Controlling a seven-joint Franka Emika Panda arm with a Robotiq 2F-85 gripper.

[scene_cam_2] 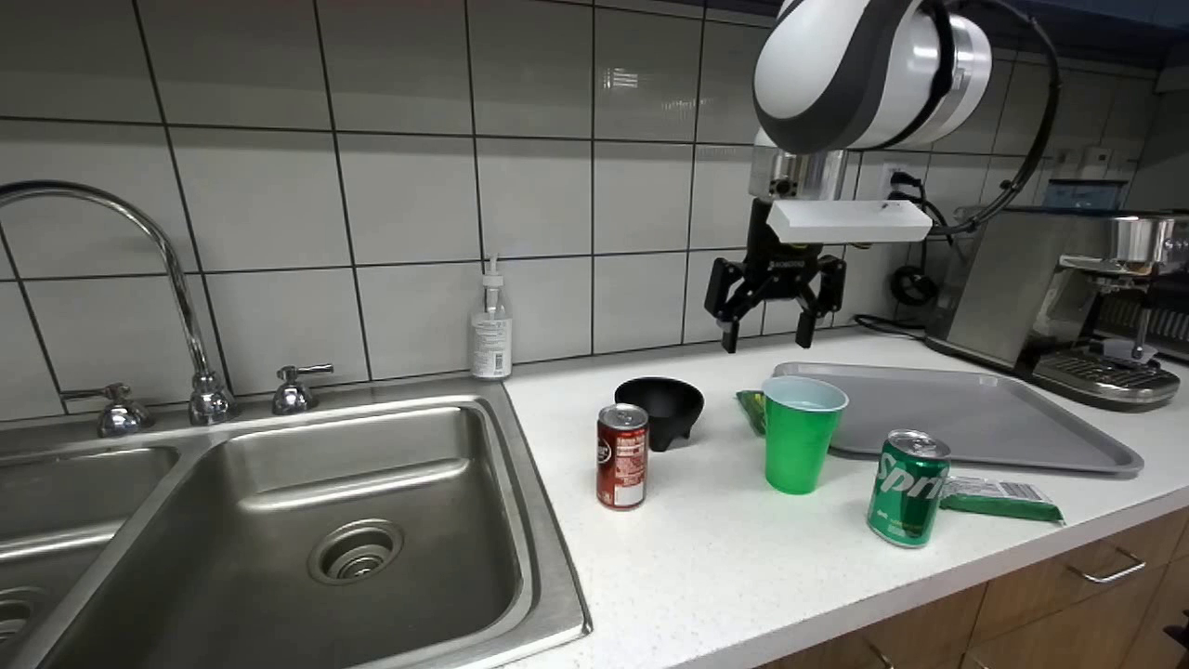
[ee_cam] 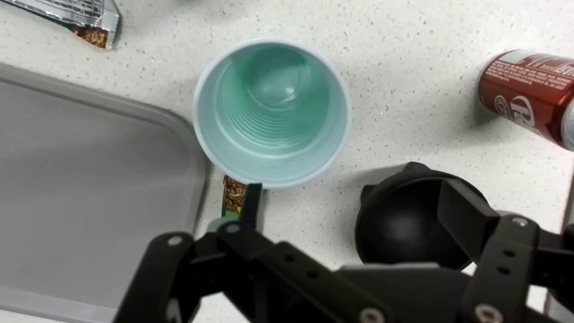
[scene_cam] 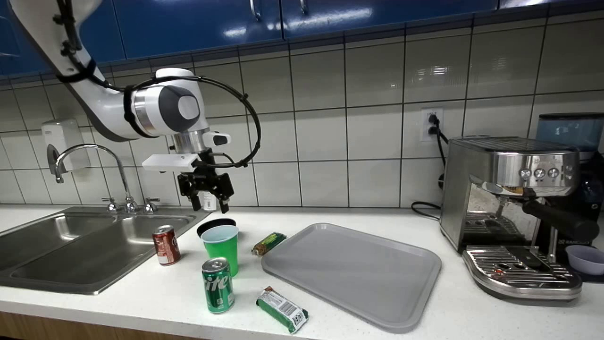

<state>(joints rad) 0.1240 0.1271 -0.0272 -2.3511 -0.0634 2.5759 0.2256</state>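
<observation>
My gripper is open and empty, pointing down above the counter; its fingers also show in the wrist view. It hangs above the area of a black bowl and a green cup, touching neither. The cup stands upright with its pale inside visible in the wrist view. The bowl lies below the right finger there. A red can stands beside the bowl. A green Sprite can stands in front of the cup. A wrapped bar lies behind the cup, partly hidden in the wrist view.
A grey tray lies flat beside the cup. A second wrapped bar lies near the counter's front edge. A sink with a faucet, a soap bottle and an espresso machine stand around.
</observation>
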